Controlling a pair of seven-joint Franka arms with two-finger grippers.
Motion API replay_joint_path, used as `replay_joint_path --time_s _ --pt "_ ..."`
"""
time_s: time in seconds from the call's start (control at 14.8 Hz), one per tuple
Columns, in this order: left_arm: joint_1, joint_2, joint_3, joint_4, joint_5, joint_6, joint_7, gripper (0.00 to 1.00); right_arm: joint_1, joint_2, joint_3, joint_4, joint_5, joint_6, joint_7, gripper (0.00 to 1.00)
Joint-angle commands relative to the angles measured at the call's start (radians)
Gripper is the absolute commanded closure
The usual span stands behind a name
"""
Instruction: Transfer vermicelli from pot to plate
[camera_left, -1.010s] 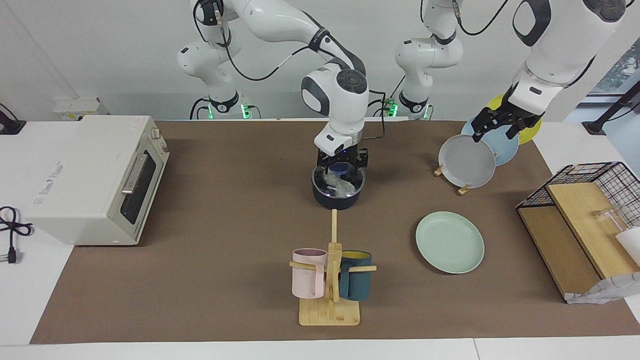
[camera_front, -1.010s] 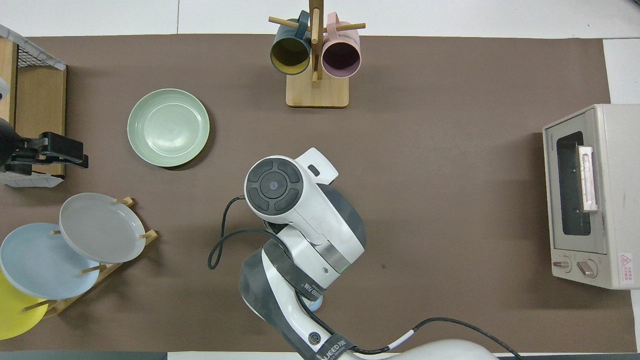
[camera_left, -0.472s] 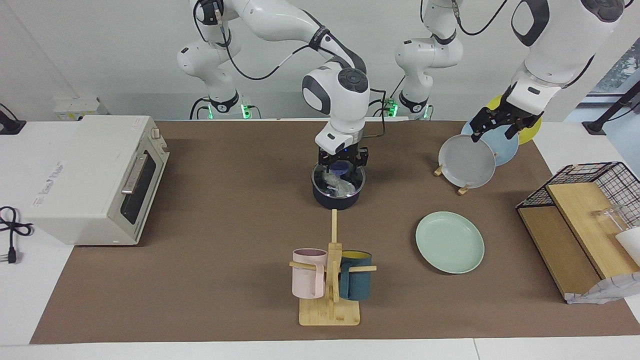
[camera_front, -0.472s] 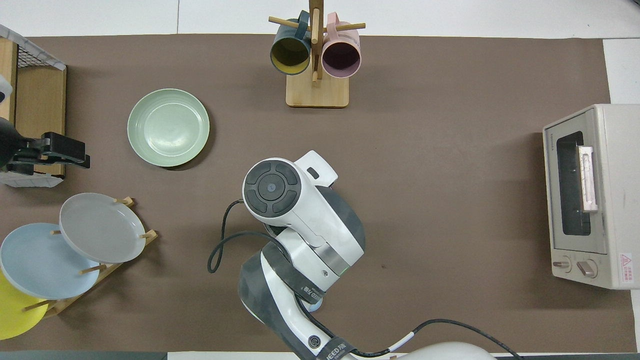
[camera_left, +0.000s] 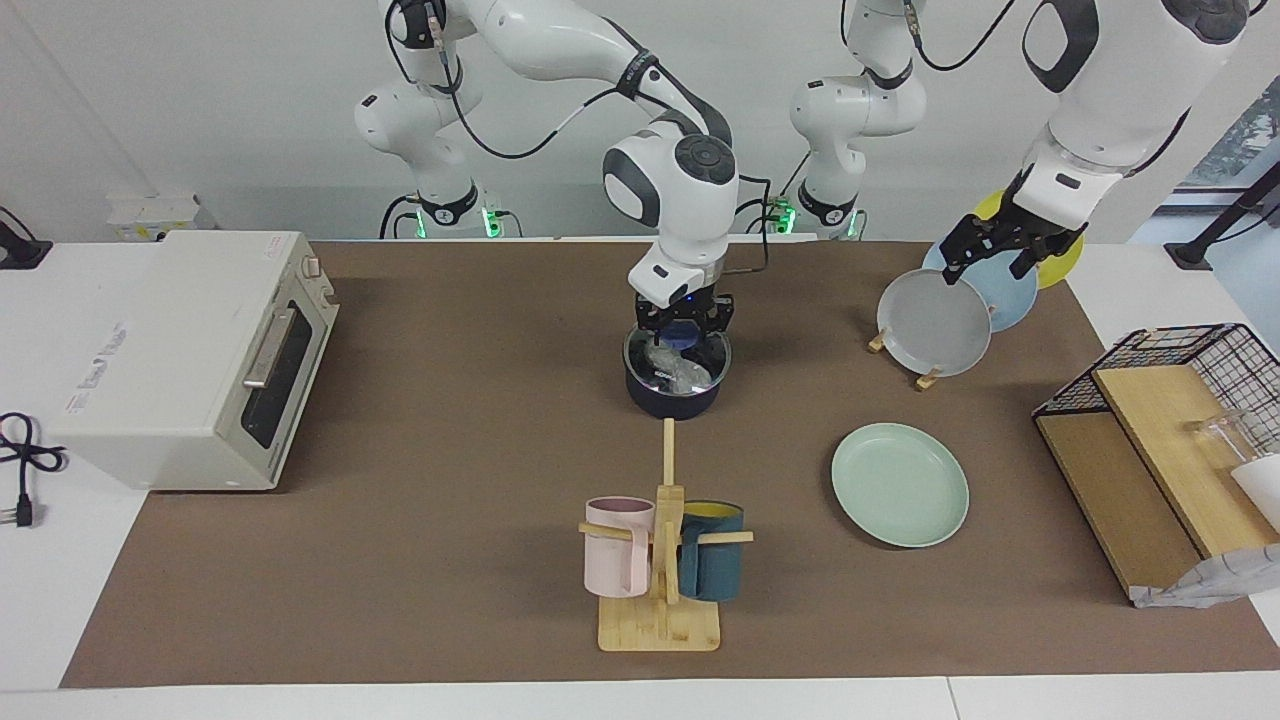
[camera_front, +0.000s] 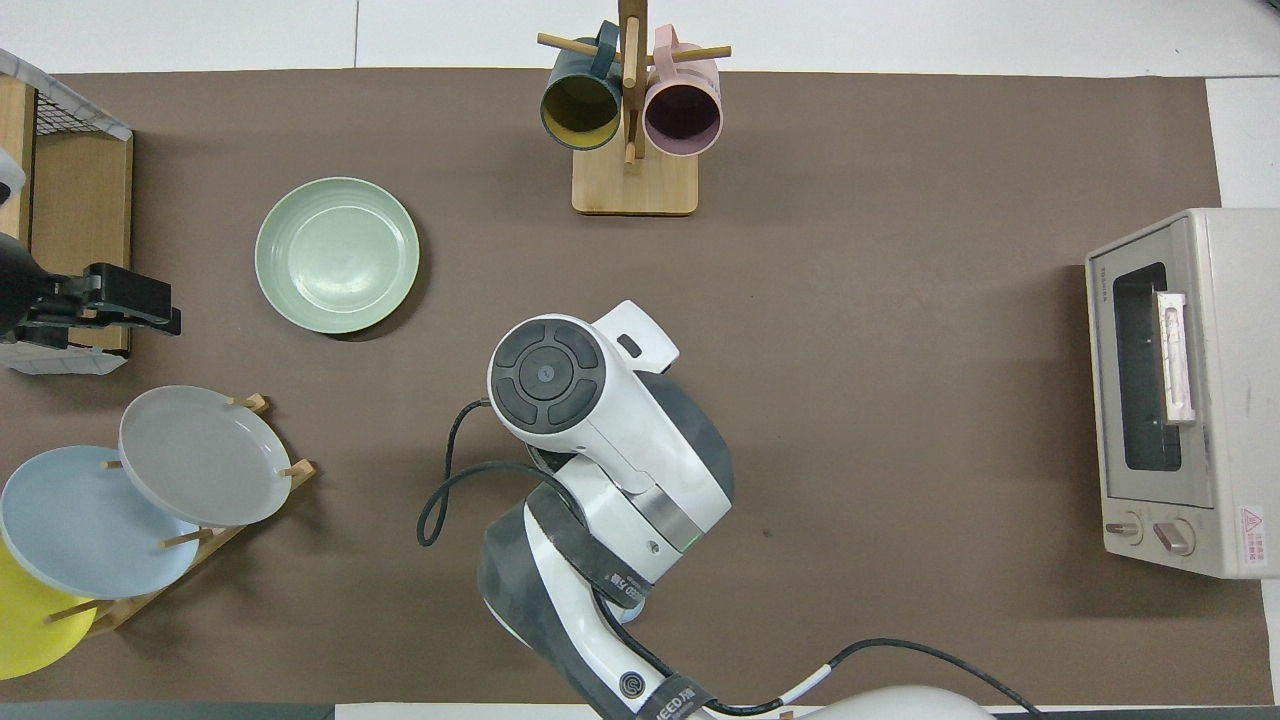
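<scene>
The right gripper (camera_left: 683, 345) reaches straight down into the small round dark navy saucepan (camera_left: 673, 395) at the middle of the brown-covered worktop (camera_left: 450, 450), its fingers starting to close around the translucent whitish clump of vermicelli (camera_left: 672, 368) lying inside; the noodles have not yet cleared the rim. The vertical approach appears chosen to pinch the loose tangle from above without nudging the pot. In the overhead view the arm's own body hides pot and noodles entirely.

The round pale mint-green plate (camera_left: 900, 484) sits flat and bare, farther from the robots than the pot and toward the left arm's end, well apart from it, an open landing spot for the carry.

The left gripper (camera_left: 1003, 248) waits with fingers spread wide above the wooden rack of grey, light blue and yellow plates (camera_left: 935, 322), clear of the route from pot to plate.

A wooden mug tree (camera_left: 660, 590) with a pink and a dark teal mug stands farther from the robots than the pot.

Lettering on the right arm's dark band in the overhead view partly reads "JEED". The cream toaster oven (camera_front: 1170, 390) carries a small brand mark and a warning sticker, neither of them legible.
</scene>
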Motion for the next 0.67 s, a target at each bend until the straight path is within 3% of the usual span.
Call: replay_joint_path --time_s 0.0,0.61 --pt "-0.009 -0.027 0.001 -0.032 0.019 0.027 -0.002 0.0 -0.002 -0.025 0.005 -0.022 0.022 0.009 -0.031 0.42" --pt "-0.009 -0.027 -0.001 -0.032 0.019 0.033 0.003 0.0 -0.025 -0.064 -0.001 0.074 0.021 -0.15 -0.097 0.44"
